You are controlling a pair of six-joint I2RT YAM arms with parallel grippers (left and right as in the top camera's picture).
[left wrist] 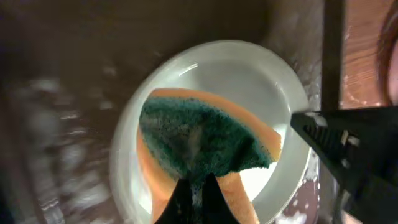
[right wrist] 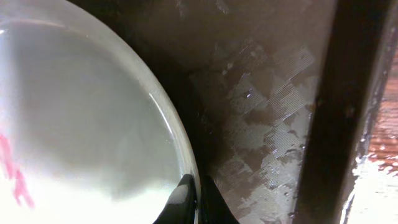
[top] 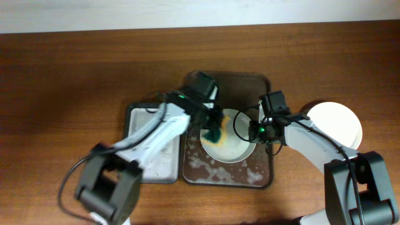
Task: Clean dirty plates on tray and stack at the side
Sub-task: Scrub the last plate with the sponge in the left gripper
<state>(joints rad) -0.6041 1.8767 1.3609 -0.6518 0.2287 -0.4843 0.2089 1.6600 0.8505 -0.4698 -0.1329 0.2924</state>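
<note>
The left gripper (left wrist: 196,200) clamps the sponge (left wrist: 199,140), carrying it above the plate (top: 239,145) in the tray (top: 250,79); the right gripper (top: 256,130) pinches that plate's rim, likely steadying it; red smears (right wrist: 13,171) show there; a white plate (top: 336,125) sits aside on the desk (top: 75,75).

The left arm (top: 156,128) stretches forward and bends down. The left fingers (left wrist: 214,202) squeeze a sponge (left wrist: 199,140) tight. The right arm (top: 306,140) comes in from the side. The right fingers (right wrist: 181,198) pinch a plate (right wrist: 81,124) by its edge.

The round shallow plate (left wrist: 249,87) is milky white – red-pink smears (right wrist: 13,174) at one edge. The folded sponge (left wrist: 199,143): dark green over orange (yellowish overhead). The rectangular dark brown tray (right wrist: 267,106) shows faint chequering.
</note>
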